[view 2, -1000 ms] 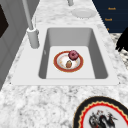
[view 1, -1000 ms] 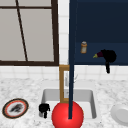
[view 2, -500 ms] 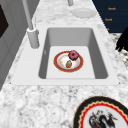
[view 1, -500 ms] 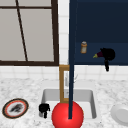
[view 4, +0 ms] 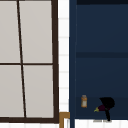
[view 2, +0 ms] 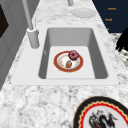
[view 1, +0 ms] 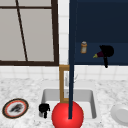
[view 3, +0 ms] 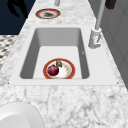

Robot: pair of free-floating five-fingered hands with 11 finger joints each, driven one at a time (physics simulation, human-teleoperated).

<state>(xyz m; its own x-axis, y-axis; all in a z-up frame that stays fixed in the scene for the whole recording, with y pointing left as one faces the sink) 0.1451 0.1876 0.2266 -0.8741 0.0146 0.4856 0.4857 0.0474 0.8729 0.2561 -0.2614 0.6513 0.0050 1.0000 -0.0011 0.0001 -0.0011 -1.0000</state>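
Note:
My right hand [view 1: 106,51] is up inside the open dark blue cabinet [view 1: 100,27], shut on a small purple eggplant [view 1: 99,54] with a green stem. The upper view has the same hand [view 4: 107,103] and eggplant [view 4: 100,108]. An orange bottle [view 1: 83,47] stands on the cabinet shelf, just left of the eggplant. My left hand [view 1: 44,109] hangs low at the sink's front left corner, fingers loose and holding nothing; it also shows in the right side view [view 3: 17,7] and the left side view [view 2: 122,42].
In the sink [view 2: 100,62] lies a red-rimmed plate [view 2: 60,67] with a purple-red round item [view 2: 73,55] and a brown one [view 2: 68,64]. A patterned plate [view 1: 15,108] sits left, a white plate [view 1: 121,113] right. The faucet [view 2: 32,35] stands behind. A red ball [view 1: 60,116] fronts the sink.

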